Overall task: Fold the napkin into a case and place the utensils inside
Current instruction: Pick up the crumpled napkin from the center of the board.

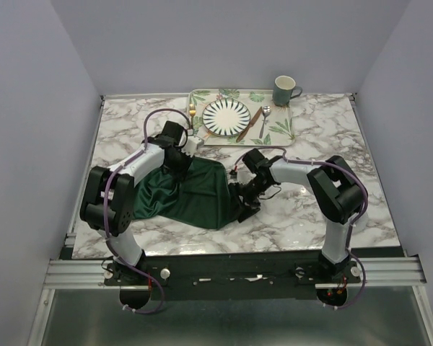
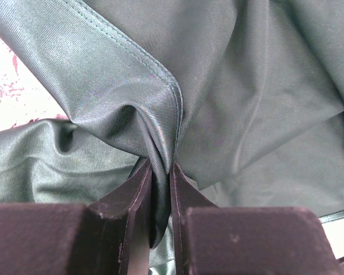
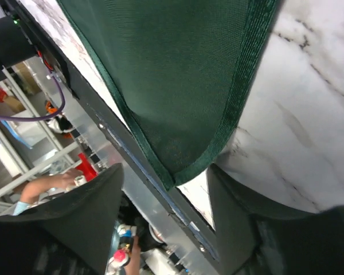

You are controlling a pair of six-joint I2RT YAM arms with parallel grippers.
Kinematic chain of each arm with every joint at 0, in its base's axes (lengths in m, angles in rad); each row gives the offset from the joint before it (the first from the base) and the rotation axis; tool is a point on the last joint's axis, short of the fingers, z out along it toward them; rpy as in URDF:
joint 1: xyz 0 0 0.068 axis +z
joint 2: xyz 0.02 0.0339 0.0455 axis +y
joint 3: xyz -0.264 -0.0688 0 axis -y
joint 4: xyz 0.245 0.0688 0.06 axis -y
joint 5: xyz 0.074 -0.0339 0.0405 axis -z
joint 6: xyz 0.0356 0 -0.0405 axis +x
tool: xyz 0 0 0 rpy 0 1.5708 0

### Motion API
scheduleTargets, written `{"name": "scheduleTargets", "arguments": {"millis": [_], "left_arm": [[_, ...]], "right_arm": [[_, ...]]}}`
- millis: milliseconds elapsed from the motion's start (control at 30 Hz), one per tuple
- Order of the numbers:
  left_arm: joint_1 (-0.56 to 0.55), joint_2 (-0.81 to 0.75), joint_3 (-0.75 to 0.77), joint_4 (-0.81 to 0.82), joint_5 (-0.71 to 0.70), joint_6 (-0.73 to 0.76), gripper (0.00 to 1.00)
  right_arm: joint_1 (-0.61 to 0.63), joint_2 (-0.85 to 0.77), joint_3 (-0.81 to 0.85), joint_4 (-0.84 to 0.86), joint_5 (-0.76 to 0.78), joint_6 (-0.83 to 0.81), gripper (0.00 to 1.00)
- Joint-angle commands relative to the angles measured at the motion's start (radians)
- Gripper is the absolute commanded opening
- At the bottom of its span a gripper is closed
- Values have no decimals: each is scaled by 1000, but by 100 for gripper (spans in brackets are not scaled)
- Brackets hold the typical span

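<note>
The task is only at its beginning. The napkin [image 1: 195, 194] lies as one loose, wrinkled sheet around the middle of the counter [image 1: 317, 216], reaching toward the near edge, and no narrow case is formed yet. The left hand [image 2: 160, 172] is closed on a bunched fold at the far side of the napkin, with cloth pinched between its fingers. The right hand [image 3: 166, 183] is open, its fingers standing on both sides of the napkin's near right corner without pressing it. The fork [image 1: 192, 115], the knife [image 1: 248, 124] and the spoon [image 1: 264, 121] lie on the tray [image 1: 283, 131] at the far edge, beside the plate [image 1: 226, 117]. In my judgement, all the folds and the placing of the utensils are left to do.
</note>
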Motion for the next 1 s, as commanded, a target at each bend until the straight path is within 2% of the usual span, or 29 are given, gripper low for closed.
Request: {"name": "scheduleTargets", "arguments": {"millis": [0,100,133,233,367,433,533,600,667,800,933,967], "left_arm": [[8,-58,-24,13,44,-16,22],[10,-76,-35,13,44,-8,22],[14,-83,-43,11,48,-5,22],[23,-121,-50,-28,111,45,21],[63,-195,-50,-165,260,198,22],[82,-247,-52,-270,292,301,21],[123,-348,-127,-306,255,375,19],[131,-423,-177,-309,179,415,20],[129,-449,-246,-308,115,468,22],[138,-436,-343,-262,6,487,33],[230,-341,-376,-246,-33,481,47],[294,-327,-348,-261,-4,487,51]], "right_arm": [[13,29,6,0,-41,41,61],[13,34,7,0,-26,42,39],[11,28,6,-2,-18,39,25],[6,-30,-5,-15,23,10,1],[-42,-159,-5,-101,204,-89,0],[-113,-210,-13,-156,250,-152,1],[-214,-287,2,-256,342,-264,1],[-256,-330,6,-293,407,-345,0],[-257,-354,1,-327,457,-388,1],[-257,-388,-20,-364,485,-459,1],[-257,-407,-50,-391,475,-500,1],[-256,-408,-45,-396,462,-507,1]]}}
